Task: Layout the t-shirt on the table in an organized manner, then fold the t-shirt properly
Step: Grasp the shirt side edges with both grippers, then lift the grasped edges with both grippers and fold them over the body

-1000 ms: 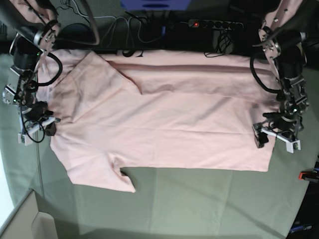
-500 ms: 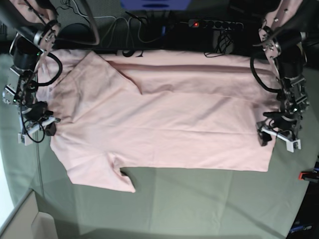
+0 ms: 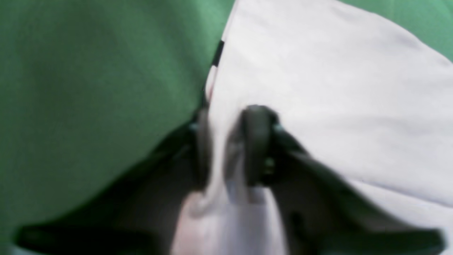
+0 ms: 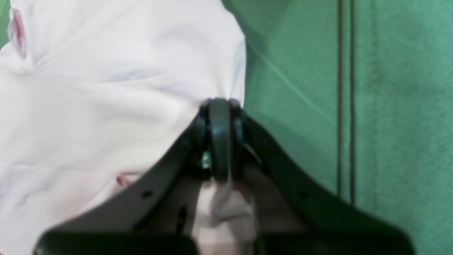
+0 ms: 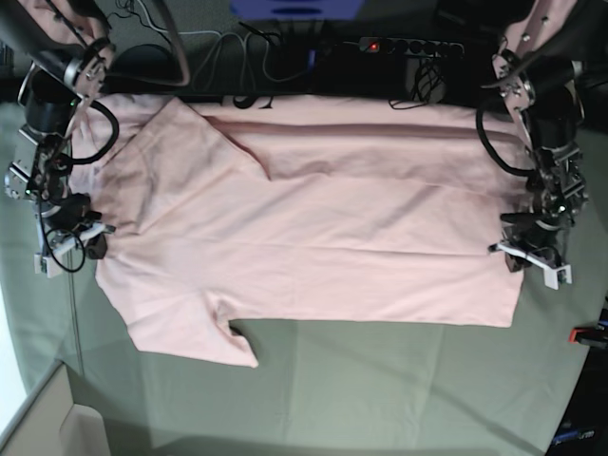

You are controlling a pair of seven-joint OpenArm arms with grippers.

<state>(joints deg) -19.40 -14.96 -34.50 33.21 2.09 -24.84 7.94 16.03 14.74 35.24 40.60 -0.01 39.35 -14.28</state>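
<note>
One overhead camera, two close wrist cameras.
The base view looks straight down from high above on the whole table (image 5: 380, 380) and the t-shirt (image 5: 313, 237). Each wrist view peers along its own fingers from very near: the left gripper (image 3: 230, 141) at 3 o'clock of the base view, the right gripper (image 4: 219, 138) at 9 o'clock. All views share the shirt's side edges.
</note>
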